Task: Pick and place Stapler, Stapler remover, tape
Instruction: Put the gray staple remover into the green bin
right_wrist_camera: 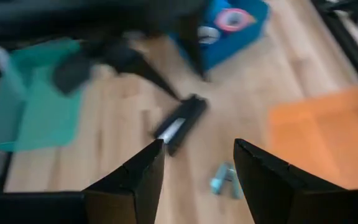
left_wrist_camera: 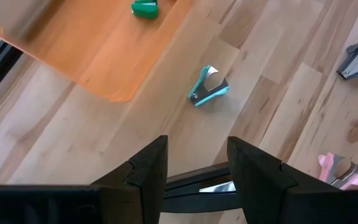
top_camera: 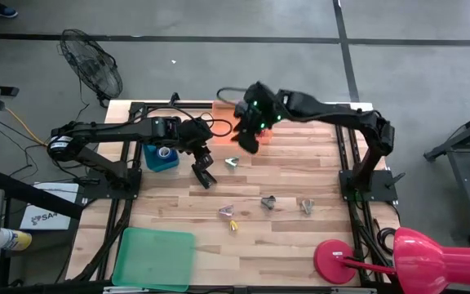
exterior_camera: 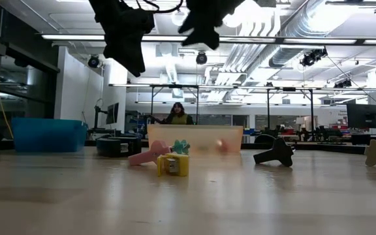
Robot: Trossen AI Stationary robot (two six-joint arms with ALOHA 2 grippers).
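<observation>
We have the left gripper (top_camera: 205,173) released above the stapler (right_wrist_camera: 180,123), the right gripper (top_camera: 247,140) is empty, and several removers (top_camera: 268,202) are left beside the orange tray (left_wrist_camera: 86,46).

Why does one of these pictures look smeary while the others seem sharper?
Right wrist view: smeared throughout, so the black stapler and blue bin have soft edges. Left wrist view: crisp, the teal staple remover clear. Low view: ceiling lights glare, arms show as dark silhouettes.
</observation>
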